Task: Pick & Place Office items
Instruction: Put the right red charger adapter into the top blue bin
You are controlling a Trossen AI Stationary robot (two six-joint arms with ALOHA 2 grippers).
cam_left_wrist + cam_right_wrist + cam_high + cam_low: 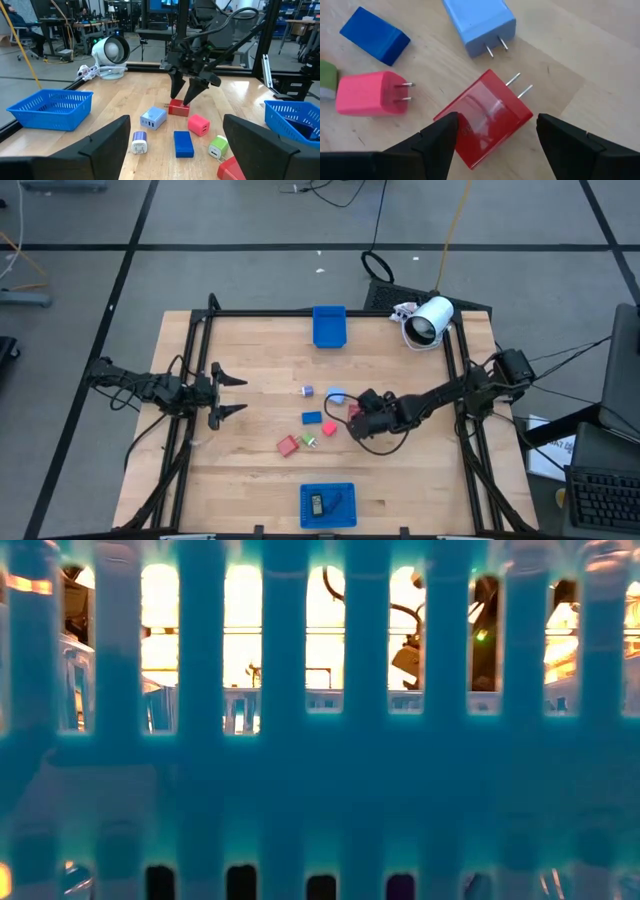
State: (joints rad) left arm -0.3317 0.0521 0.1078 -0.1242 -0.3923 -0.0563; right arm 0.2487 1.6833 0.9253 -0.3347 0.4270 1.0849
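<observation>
The near tray (pixel 328 507) sits at the table's front edge, holding a dark piece (pixel 317 503); its blue slats fill the low view. Bare wood lies between it and the cluster of small chargers at mid-table.

Nearest in that cluster are a red charger (pixel 288 445) and a green one (pixel 308 441), almost touching. Just beyond come a pink charger (pixel 328 429) and a blue block (pixel 312 418), each apart from its neighbours by a narrow gap. Farther back lie a purple-and-white plug (pixel 307 391) and a pale blue charger (pixel 336 395).

The right gripper (pixel 492 131) is down at the cluster's right side, its fingers open and straddling a second red charger (pixel 485 116) that lies flat, prongs pointing away from the wrist. In the right wrist view a finger stands on each side of this charger, close to its edges; whether they touch it I cannot tell. The pale blue charger lies just beyond it, prongs toward it, with little room between the two.

The left gripper (pixel 226 394) hovers near the table's left edge with its fingers spread wide, holding nothing, well apart from the cluster with open wood between.

At the far edge stands the far tray (pixel 329 326), and to its right, in the corner, a white device (pixel 428 320). The wood between these and the cluster is open.
</observation>
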